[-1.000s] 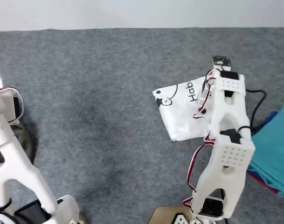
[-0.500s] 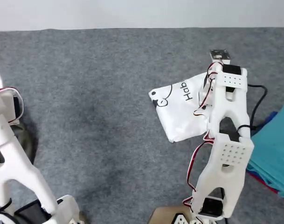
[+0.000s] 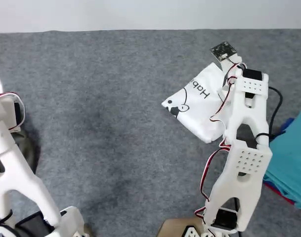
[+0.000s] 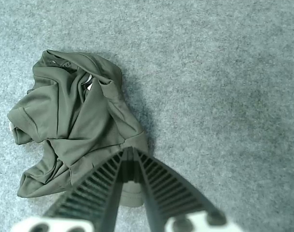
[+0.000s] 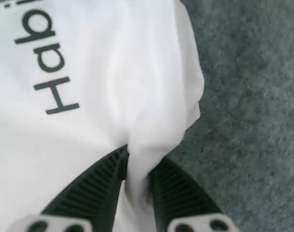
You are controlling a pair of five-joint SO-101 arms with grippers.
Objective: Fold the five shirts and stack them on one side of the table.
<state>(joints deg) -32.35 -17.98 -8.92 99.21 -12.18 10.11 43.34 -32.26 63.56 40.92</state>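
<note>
A white shirt (image 3: 197, 106) with black print lies folded on the grey carpet at the right. My right gripper (image 3: 227, 74) holds its far edge, and in the right wrist view a fold of the white shirt (image 5: 89, 72) is pinched between the shut fingers of the right gripper (image 5: 137, 166). A crumpled dark green shirt (image 4: 74, 121) lies on the carpet under my left gripper (image 4: 131, 157), whose fingers are shut with the tips over the shirt's edge. In the high view a patch of the dark green shirt (image 3: 25, 144) peeks out behind the left arm (image 3: 14, 168).
Folded teal shirts (image 3: 291, 158) are stacked at the table's right edge, with a red layer (image 3: 284, 195) showing beneath. The right arm (image 3: 244, 148) stands between that stack and the white shirt. Bare grey carpet (image 3: 106, 98) covers the middle and far left.
The right gripper has swung toward the far side and turned, dragging the white shirt with it; the shirt has rotated and shifted toward the far side. The left arm has not moved.
</note>
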